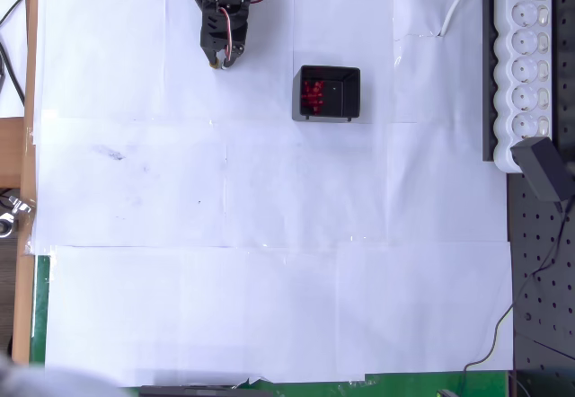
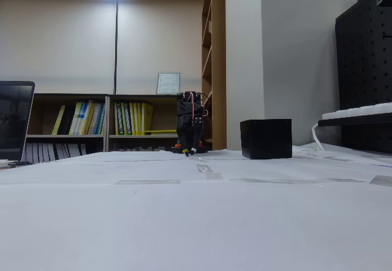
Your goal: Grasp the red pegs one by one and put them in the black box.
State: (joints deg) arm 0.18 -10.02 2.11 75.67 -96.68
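White paper sheets [image 2: 202, 222], taped edge to edge, lay nearest us in the fixed view and covered the tabletop [image 1: 32, 235] right up to the arm. Beyond them we saw the black arm [image 2: 191, 121] standing folded in on itself, its upper body upright and its gripper [image 2: 191, 151] pointing down with the tips at or just above the paper. From overhead, the arm [image 1: 222, 6] sat at the top edge of the picture, and the gripper [image 1: 223, 58] reached toward the bottom of that view. We saw the two fingers lying close together with nothing between them, so we took the gripper as closed and empty.

We found the black box [image 1: 328, 93] to the right of the gripper in the overhead view, well apart from it, resting flat on the paper with its open top facing up. Red pegs [image 1: 313, 95] were heaped inside it, against its left wall; we could not count them. In the fixed view the black box [image 2: 266, 138] showed its side, to the right of the arm.

A white power strip [image 1: 526, 65] ran along the right edge of the overhead view, beside a black pegboard [image 1: 544, 307]. Bookshelves [image 2: 92, 127] stood against the far wall.
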